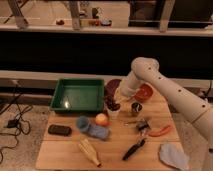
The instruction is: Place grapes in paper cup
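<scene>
The gripper [116,100] hangs near the middle of the frame, clamped shut on the grapes [113,105], which dangle directly over the paper cup [113,113] just right of the green tray [78,95]. The risk, as I judge it: the cluster is about as long as the cup is tall, so letting go off-centre could snag berries on the rim, tip the light cup, or drop the bunch on the table [115,145]. The white arm reaches in from the right edge, elbow raised, wrist angled down and left.
</scene>
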Robot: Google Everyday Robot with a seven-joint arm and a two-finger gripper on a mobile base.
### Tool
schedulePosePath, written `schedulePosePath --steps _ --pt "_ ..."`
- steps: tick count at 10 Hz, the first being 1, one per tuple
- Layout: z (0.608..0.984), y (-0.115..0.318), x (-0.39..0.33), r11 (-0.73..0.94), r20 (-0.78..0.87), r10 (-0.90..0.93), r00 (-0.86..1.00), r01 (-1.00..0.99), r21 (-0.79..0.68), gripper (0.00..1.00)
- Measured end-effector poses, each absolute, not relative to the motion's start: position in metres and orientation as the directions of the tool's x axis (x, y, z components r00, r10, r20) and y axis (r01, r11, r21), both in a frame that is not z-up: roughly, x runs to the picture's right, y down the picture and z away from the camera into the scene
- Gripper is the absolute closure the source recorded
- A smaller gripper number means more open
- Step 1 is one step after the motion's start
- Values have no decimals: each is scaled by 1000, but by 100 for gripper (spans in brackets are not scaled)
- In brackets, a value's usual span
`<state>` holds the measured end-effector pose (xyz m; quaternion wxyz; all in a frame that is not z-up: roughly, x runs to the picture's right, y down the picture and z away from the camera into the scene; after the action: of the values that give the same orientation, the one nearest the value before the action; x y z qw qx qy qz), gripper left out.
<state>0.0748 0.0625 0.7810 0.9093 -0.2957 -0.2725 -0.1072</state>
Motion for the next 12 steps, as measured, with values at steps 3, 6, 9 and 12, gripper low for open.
schedulePosePath --steps 3,6,9,12 --pt "784 77 81 792 558 -14 830 350 -501 100" --pt "789 93 86 772 554 2 833 351 -530 100" --pt "791 97 79 757 562 -4 827 369 -538 100" --pt "790 97 65 749 577 -19 816 394 -533 94"
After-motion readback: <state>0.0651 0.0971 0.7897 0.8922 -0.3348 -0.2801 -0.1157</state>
